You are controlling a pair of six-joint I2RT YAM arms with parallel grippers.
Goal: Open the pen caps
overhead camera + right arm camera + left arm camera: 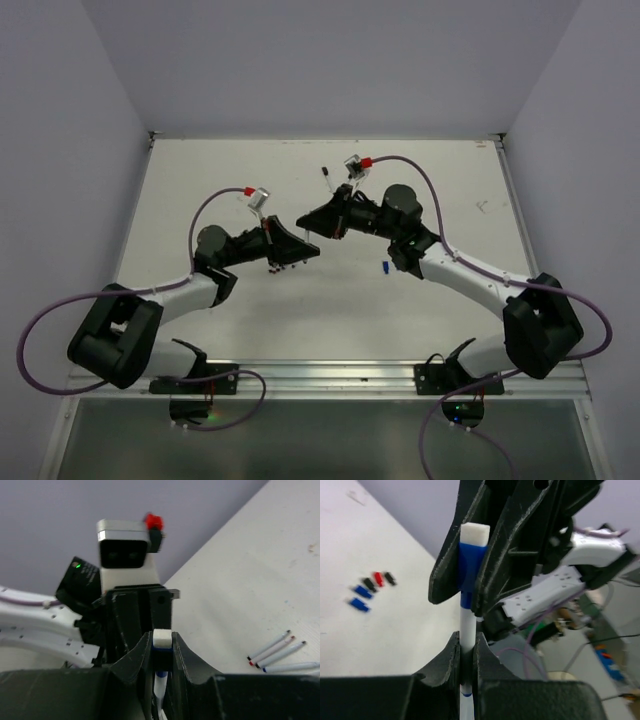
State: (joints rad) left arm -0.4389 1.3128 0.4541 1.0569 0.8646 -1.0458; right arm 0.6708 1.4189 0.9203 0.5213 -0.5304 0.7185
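Lying loose, left-wrist view: pen caps [362, 591]

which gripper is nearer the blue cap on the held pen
right. the right gripper is shut on the cap; the left gripper pinches the barrel just below it

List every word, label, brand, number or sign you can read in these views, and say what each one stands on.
None: no view shows readable text.
White pen barrel and blue pen cap: no print visible.
Wrist camera: no lettering visible.
Faint mark on the table: too small to read.
Loose caps and pens: too small and blurred to tell.
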